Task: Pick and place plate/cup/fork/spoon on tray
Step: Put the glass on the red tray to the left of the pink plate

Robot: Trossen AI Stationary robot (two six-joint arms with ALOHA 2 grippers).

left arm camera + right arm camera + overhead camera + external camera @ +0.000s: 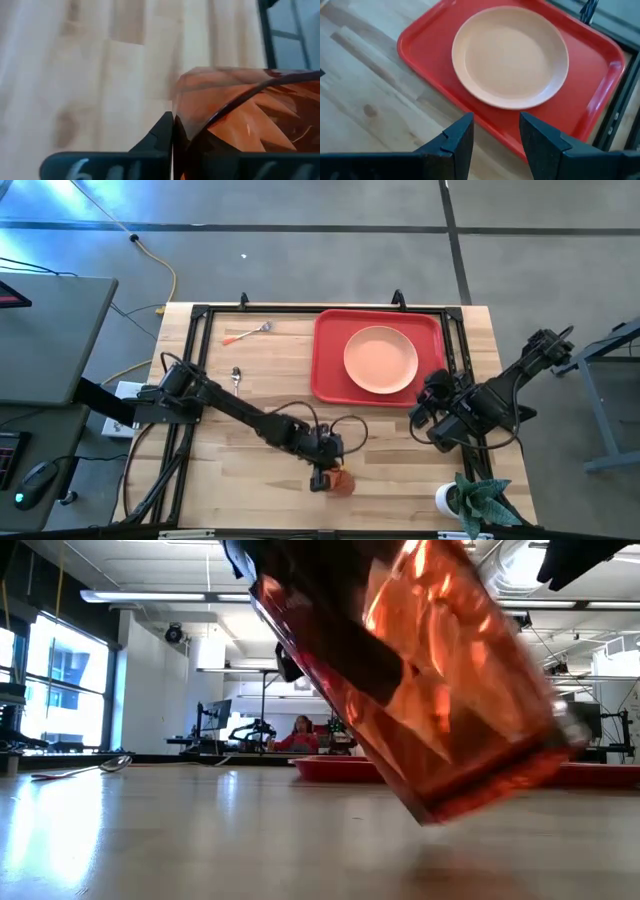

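**Left gripper clamped on the cup, lifted clear of the table**

High view: the left gripper (330, 477) reaches to the near middle of the table (260, 375) and grips the cup (343, 481), which sits at its fingertips. The tray (330, 350) lies well beyond that gripper, toward the far edge, with the plate (381, 360) resting inside it. The spoon (237, 377) lies beside the left arm, on the same side as the tray; the fork (248, 333) is farther off, near the far rim. The right gripper (432, 402) hangs just beside the tray's near right corner. A potted plant (470, 500) stands at the table's near right.

Low view: the cup (430, 670) fills the frame, tilted, its base off the wood — a dark finger crosses its wall. The spoon (85, 769) lies flat in the distance, and a person sits far back in the room.

Left wrist view: one finger (160, 135) presses the cup's (255, 115) rim.

Right wrist view: the right gripper's fingers (462, 137) stand apart — nothing between them — just short of the tray (425, 42) and the plate (510, 62).
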